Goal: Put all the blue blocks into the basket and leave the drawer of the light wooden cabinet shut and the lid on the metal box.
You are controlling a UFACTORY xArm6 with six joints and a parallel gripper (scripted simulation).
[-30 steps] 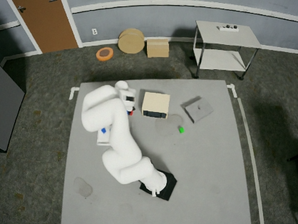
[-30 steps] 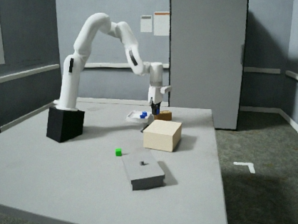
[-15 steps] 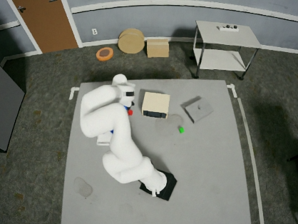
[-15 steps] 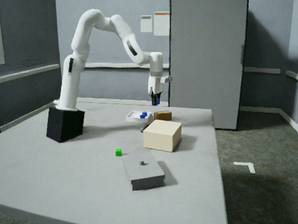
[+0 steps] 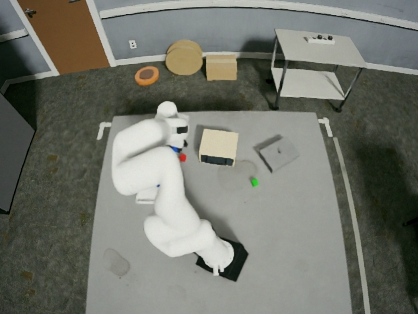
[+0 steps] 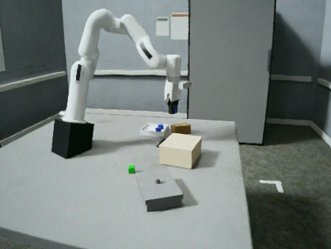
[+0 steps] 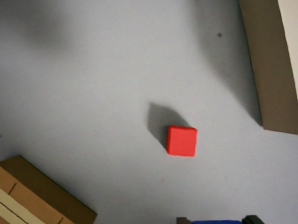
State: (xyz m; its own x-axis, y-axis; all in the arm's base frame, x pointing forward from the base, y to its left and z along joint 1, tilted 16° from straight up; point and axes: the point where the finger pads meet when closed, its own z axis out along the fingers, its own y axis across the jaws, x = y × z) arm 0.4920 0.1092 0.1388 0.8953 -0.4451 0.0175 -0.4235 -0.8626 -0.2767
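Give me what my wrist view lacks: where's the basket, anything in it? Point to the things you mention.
Observer: Basket (image 5: 145, 201) (image 6: 148, 134) is on the table between the arm base and the brown box (image 6: 180, 128) (image 7: 47, 192), with blue (image 5: 158, 185) (image 6: 160, 127) in it. Can't tell how many blocks.
Operator: I see a blue strip at my frame edge. How high is the claw?
Observer: Claw (image 5: 179, 148) (image 6: 173, 107) (image 7: 217, 220), shut on a blue block (image 5: 175, 149) (image 6: 175, 109) (image 7: 217, 222), hangs well above the table, higher than the cabinet (image 5: 219, 142) (image 6: 180, 143) (image 7: 277, 75).
Operator: Lid on the metal box?
Observer: On, knob up. Can't confirm it's fully down.

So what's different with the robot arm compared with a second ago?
The white gripper has risen well above the table, carrying a small blue block; I can't tell exactly when it was gripped. The small green block, light wooden cabinet and grey metal box stayed put.
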